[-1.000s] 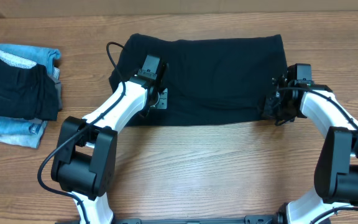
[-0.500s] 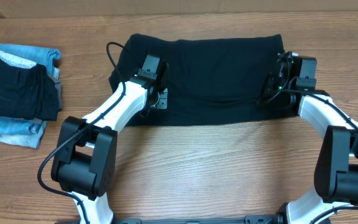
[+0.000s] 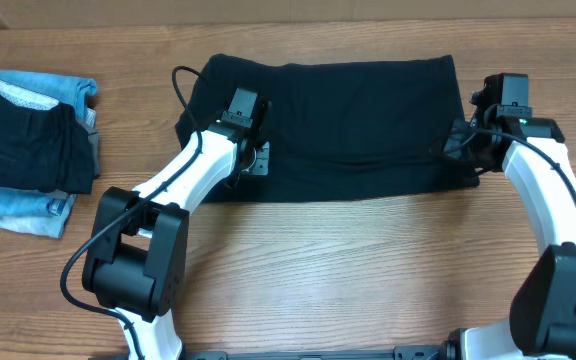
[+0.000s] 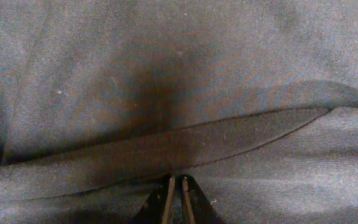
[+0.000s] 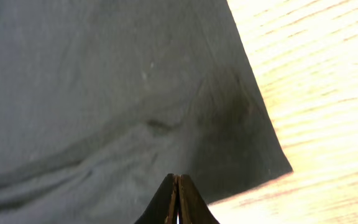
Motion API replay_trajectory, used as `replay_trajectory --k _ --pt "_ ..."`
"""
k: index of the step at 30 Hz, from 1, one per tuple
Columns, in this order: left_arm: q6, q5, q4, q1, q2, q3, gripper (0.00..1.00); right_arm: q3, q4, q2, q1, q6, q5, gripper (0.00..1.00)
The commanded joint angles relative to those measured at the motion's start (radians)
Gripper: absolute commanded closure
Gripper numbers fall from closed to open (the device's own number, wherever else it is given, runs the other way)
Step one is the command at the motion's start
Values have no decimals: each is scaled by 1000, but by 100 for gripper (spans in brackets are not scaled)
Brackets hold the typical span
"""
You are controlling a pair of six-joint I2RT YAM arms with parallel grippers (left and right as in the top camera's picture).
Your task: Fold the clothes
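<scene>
The black T-shirt [image 3: 348, 120] lies folded into a wide band across the far middle of the table. My left gripper [image 3: 256, 160] rests on its left lower part. In the left wrist view the jaws [image 4: 175, 182] are slightly open at a thin fold ridge of the black T-shirt [image 4: 185, 81]. My right gripper [image 3: 465, 150] is at the shirt's right edge. In the right wrist view its jaws [image 5: 177, 179] are shut and empty, just above the black T-shirt [image 5: 104, 93] near its lower right corner.
A pile of light-blue denim [image 3: 23, 205] with a dark folded garment [image 3: 23, 145] on top lies at the far left. Bare wooden table [image 3: 348, 270] shows in front of the shirt and to its right [image 5: 328, 93].
My right gripper has moved from the shirt's lower right corner up and out to the right edge. The left arm and the shirt have not moved.
</scene>
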Motion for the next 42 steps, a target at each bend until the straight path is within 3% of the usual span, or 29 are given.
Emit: replay_trajectory --k 1,3,11,14,17,22,26,32,36,42 --pt "19 -13 1 -2 7 3 91 -31 41 92 -6 22 21 96" --pt "19 -13 1 -2 7 3 90 -31 81 167 -6 22 21 96" --pt "19 -43 5 -2 7 3 91 -30 501 306 -6 13 20 96" --pt "24 -151 0 -2 -6 55 94 -3 493 274 -7 -45 20 96" --pt "22 -145 -36 -2 -36 154 93 13 451 203 -7 -47 19 96" --pt "14 135 -105 -9 -45 218 92 13 226 82 -7 -48 -120 96" --pt "-50 157 -108 -9 -33 161 95 -2 168 100 -7 -96 -303 96" --pt "-91 167 -69 -9 -14 87 96 -98 197 109 -7 -175 -302 96" --pt "-98 169 -6 -9 34 40 96 -216 370 111 -7 -175 -297 96" --pt "-98 162 5 -8 67 40 95 -266 428 111 -8 -170 -147 96"
